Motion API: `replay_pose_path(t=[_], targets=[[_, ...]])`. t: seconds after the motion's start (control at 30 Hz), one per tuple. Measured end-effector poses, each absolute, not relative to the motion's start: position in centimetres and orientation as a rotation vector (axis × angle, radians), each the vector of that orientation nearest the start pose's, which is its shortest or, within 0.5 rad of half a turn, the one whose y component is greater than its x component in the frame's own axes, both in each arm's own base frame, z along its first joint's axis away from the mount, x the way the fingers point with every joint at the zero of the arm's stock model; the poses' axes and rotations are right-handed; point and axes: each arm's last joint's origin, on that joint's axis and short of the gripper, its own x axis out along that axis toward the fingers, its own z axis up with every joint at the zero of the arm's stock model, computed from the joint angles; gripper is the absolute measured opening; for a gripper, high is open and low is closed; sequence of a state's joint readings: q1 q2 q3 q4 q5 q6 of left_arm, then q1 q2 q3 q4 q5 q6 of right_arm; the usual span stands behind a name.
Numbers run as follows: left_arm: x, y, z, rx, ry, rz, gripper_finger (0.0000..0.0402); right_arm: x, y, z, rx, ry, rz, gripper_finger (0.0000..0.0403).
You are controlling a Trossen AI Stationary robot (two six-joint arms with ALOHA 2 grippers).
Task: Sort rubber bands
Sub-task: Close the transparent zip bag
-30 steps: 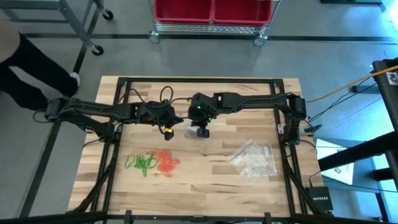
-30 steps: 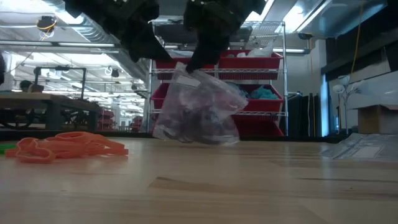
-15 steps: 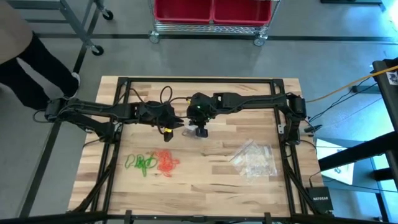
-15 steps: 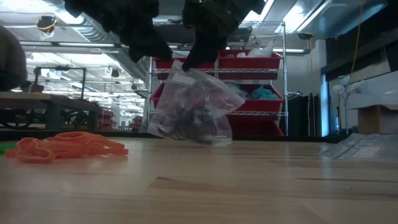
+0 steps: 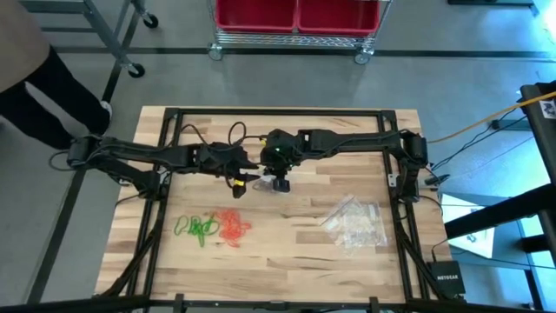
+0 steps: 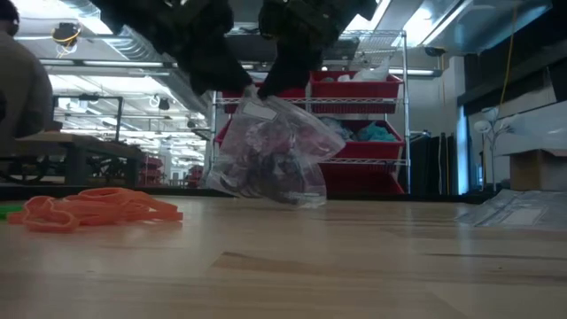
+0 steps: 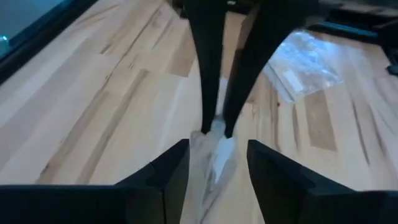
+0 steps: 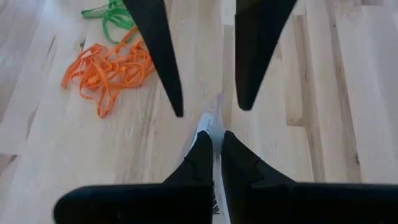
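Overhead, orange rubber bands point(image 5: 232, 225) heaped lengthwise toward table's point(image 5: 304, 252) near edge

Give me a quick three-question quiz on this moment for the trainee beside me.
1. True or false: the right hand is pinching the clear bag.
2. Which loose rubber bands lie beside the orange-red rubber bands: A blue, B green, C white?
3. Fill in: the left hand has its fingers ____ around the bag's top edge.

Key: 1 true; 2 B, the green rubber bands; 3 open.
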State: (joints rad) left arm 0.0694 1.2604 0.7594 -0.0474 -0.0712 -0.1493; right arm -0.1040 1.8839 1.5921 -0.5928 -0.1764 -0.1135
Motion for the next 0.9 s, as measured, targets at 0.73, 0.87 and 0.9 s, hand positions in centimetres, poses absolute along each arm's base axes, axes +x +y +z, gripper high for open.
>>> replay_pose_path(t=[0.73, 0.87, 0.9], targets=[[27.2, 2.6, 23.2, -0.097, 0.546, 0.188, 0.0003, 41.3, -3.8, 26.7, 0.017, 0.868, 0.115, 0.0008], [27.5, 2.5, 22.9, -0.055, 0.545, 0.294, 0.0001, 41.3, -4.0, 26.6, 0.015, 0.873, 0.09, 0.0008], [27.5, 2.4, 22.9, -0.042, 0.539, 0.332, 0.0001, 41.3, -4.0, 26.6, 0.02, 0.87, 0.075, 0.0008]])
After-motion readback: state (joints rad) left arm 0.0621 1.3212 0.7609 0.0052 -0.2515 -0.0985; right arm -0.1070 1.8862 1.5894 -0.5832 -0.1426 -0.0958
